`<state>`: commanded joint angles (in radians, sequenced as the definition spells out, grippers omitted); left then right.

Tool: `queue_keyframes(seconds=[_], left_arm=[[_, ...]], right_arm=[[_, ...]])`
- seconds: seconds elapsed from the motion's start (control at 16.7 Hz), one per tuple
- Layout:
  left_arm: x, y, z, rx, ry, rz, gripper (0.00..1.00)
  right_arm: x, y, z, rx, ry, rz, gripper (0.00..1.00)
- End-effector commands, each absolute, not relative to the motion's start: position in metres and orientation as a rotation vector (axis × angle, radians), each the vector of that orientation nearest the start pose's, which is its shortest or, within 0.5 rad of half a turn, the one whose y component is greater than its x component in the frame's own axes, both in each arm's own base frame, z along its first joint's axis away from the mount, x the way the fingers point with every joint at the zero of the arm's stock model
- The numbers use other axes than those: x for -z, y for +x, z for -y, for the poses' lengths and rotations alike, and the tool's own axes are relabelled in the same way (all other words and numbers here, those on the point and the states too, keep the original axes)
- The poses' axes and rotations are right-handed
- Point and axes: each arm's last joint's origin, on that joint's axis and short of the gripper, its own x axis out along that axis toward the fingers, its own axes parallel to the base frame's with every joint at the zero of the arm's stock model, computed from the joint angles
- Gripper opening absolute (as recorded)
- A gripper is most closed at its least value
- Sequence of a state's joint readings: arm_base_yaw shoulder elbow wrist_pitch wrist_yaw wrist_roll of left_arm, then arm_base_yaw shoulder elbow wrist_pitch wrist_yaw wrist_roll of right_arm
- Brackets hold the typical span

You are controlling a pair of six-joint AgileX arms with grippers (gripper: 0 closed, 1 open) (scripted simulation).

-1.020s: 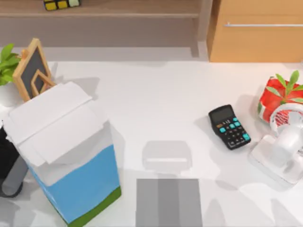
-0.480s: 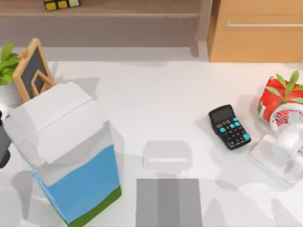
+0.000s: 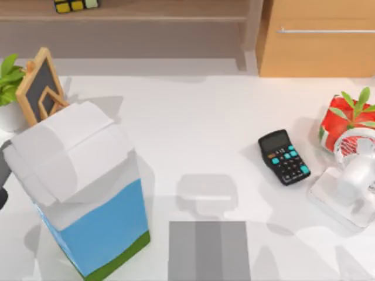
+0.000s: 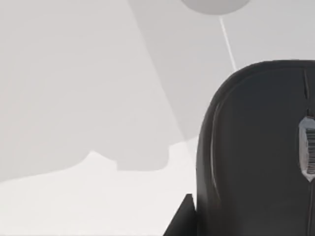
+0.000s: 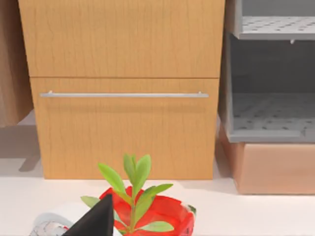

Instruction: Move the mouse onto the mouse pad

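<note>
The mouse is dark and rounded, and its scroll wheel faces the left wrist camera at very close range. My left gripper is shut on it, with one dark finger pressed against the mouse's side and the other finger hidden. A sliver of my left arm shows at the table's left edge, behind the tall bin. The mouse pad is grey with a darker middle band and lies flat at the front centre. One fingertip of my parked right gripper points at the red plant pot.
A tall white, blue and green bin stands between my left arm and the mouse pad. A black calculator lies right of centre. A white desk fan and a red plant pot stand at the right. A small chalkboard stands at the back left.
My left arm has drawn toward the table's left edge, so less of it shows in the top view. Its shadow beside the bin has shifted. Everything else has stayed put.
</note>
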<state>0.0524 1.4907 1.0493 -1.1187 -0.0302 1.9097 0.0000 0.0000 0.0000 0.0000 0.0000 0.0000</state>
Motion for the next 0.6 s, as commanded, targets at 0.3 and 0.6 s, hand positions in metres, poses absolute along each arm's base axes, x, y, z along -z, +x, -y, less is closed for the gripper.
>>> queue_keyframes(seconds=[0.3, 0.6], left_arm=[[-0.216, 0.256, -0.015, 1.370, 1.440, -1.075, 0.00], [-0.254, 0.281, 0.005, 1.096, 1.400, -1.000, 0.00]], right_arm=[[-0.160, 0.106, 0.001, 0.000, 0.000, 0.000, 1.00], [-0.160, 0.106, 0.001, 0.000, 0.000, 0.000, 1.00]])
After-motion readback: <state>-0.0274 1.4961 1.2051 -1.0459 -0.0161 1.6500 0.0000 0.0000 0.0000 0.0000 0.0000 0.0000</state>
